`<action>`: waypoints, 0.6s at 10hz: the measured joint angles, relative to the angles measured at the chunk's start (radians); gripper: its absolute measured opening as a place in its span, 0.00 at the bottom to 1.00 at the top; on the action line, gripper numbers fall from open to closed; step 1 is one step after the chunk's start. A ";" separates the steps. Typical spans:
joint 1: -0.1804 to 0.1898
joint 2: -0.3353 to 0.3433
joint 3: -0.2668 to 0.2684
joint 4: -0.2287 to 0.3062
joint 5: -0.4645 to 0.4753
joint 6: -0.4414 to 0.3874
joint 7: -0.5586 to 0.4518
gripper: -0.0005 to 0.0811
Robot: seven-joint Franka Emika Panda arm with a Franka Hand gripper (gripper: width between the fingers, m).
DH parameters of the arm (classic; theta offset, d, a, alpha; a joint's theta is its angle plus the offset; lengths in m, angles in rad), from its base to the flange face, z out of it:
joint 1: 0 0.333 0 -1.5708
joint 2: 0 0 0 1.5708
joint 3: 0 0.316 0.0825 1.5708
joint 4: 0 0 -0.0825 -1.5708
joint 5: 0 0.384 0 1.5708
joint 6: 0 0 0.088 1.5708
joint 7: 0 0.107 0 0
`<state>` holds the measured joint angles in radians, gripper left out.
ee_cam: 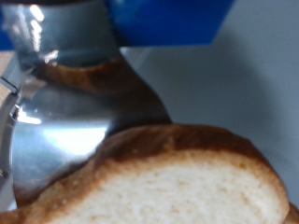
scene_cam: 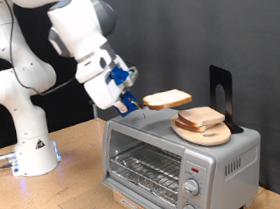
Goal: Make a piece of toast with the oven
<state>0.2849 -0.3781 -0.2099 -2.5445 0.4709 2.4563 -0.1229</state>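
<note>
Above the top of the oven [scene_cam: 176, 156], the piece of toast [scene_cam: 167, 100] hung flat in the air, resting on a metal spatula held in my gripper [scene_cam: 130, 103]. The slice was pale on its face with a tan-brown crust, and in the wrist view the same piece of toast [ee_cam: 177, 187] filled the lower part of the picture, its crust curving across close to the camera, with the shiny metal spatula under it. Just beyond the held slice, toward the exterior view's right, two more slices [scene_cam: 200, 117] lay on a round wooden plate [scene_cam: 205, 134] that rested on the oven's roof, and a black stand [scene_cam: 219, 84] rose behind the plate. The oven was silver-grey, its glass door folded open, the wire rack [scene_cam: 145, 169] visible inside, and two round knobs [scene_cam: 192, 191] at its right end. My white arm [scene_cam: 77, 31] reached over from its base [scene_cam: 33, 156] on the wooden table [scene_cam: 74, 142].
</note>
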 joint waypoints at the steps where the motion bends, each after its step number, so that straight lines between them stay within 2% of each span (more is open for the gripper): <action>1: -0.011 -0.034 -0.019 -0.019 -0.008 -0.030 -0.028 0.55; 5: -0.080 -0.186 -0.053 -0.110 -0.089 -0.139 -0.089 0.55; 6: -0.079 -0.181 -0.053 -0.110 -0.088 -0.138 -0.088 0.55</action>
<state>0.2056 -0.5594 -0.2629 -2.6547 0.3827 2.3178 -0.2112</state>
